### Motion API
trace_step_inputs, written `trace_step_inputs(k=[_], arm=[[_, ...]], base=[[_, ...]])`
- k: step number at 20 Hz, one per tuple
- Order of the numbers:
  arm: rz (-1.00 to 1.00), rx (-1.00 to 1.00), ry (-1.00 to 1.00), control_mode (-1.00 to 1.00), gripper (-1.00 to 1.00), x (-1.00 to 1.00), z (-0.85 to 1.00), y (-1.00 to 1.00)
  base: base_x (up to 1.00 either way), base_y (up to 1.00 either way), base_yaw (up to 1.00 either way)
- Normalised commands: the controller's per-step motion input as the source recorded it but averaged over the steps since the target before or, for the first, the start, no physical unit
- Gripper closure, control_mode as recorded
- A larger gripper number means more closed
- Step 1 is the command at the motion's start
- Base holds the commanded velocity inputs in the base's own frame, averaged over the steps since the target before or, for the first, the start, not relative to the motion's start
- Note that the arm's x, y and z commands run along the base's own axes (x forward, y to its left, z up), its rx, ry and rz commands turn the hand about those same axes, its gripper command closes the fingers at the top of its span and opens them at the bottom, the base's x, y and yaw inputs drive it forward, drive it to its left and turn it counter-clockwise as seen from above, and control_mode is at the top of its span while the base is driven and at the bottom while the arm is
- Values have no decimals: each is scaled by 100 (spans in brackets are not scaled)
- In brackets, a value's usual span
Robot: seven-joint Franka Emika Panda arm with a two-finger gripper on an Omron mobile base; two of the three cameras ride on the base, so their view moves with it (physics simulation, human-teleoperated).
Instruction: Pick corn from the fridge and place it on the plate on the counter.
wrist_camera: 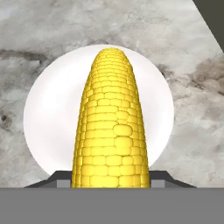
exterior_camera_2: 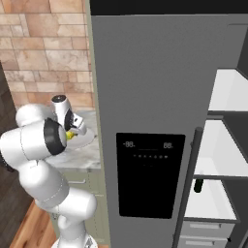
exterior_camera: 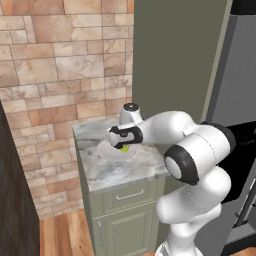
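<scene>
Hanging over the bench (exterior_camera: 100, 175) w/ the corn (wrist_camera: 113, 127) clamped in the pincer (wrist_camera: 112, 177), the arm looks near the end of the job: only the drop is left, by my read. Largest first: the grey fridge (exterior_camera_2: 145, 97) fills the right base view, door w/ black dispenser panel (exterior_camera_2: 150, 174), white shelves (exterior_camera_2: 227, 150) beside it and a dark green bottle (exterior_camera_2: 198, 185) low on one. Next the sage cabinet w/ drawer (exterior_camera: 127, 195) and silver handles, marble top, stone-tile wall (exterior_camera: 55, 70) behind, wood floor (exterior_camera: 65, 235) below. Then the white plate (wrist_camera: 48, 118), sitting mid-bench. The key relation: the corn is held straight over the plate, its long axis running across the pincer's line of sight, tip pointing away at the plate's far side, the plate rim showing round it on all sides in the hand view. So the plate lies directly ahead of the pincer, no sideways shift needed as far as I can judge. Gap btwn corn tip and plate can't be read from the hand view; the left base view suggests it's close above. Risk: the cob is round, so released on its side it may roll toward the rim.
</scene>
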Motion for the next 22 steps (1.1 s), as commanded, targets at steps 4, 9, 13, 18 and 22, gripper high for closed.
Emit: trace_step_inputs(k=[4,9,13,18,22], arm=[[0,0,0,-100,100,21,-25,0],[0,0,0,-100,-100,27,-16,0],[0,0,0,-100,-100,29,-4,0],[0,0,0,-100,-100,9,0,0],[-1,0,0,-100,-100,0,0,0]], base=[[0,0,0],[0,0,0],[0,0,0],[0,0,0],[0,0,0]])
